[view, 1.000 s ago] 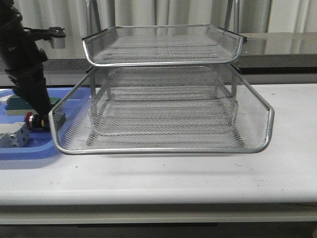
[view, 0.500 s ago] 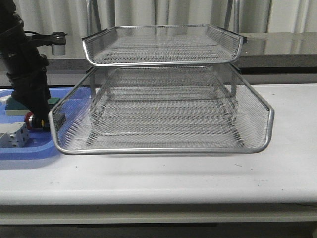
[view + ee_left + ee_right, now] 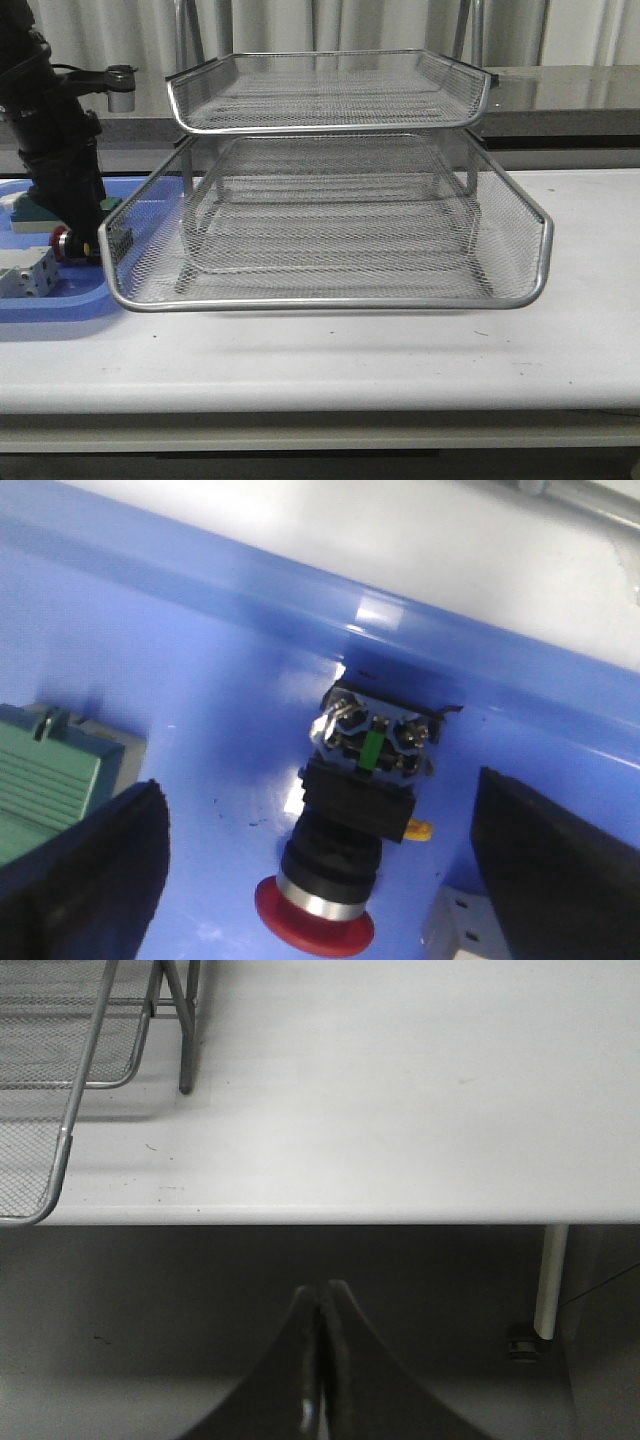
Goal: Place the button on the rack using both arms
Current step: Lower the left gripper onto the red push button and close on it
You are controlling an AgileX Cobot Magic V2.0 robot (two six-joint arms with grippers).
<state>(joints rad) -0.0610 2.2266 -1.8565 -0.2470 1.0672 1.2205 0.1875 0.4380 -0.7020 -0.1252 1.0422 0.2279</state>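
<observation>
The button (image 3: 352, 820) was still lying in the blue tray (image 3: 200, 630), ungrabbed between the wide-open left gripper (image 3: 320, 875) fingers, rack (image 3: 330, 220) empty at 3 o'clock, right gripper (image 3: 320, 1360) clenched and idle.

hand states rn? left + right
Left hand: open, fingers either side of the button in the blue tray, not gripping.
Right hand: closed, empty, off the table edge.

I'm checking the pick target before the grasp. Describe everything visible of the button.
The button lies on its side on the floor of the blue tray, near its wall. It has a round red mushroom cap, a silver collar, a black body, a small yellow part, and a terminal end with screws and a green strip. The left hand straddles it, open, not touching.
</observation>
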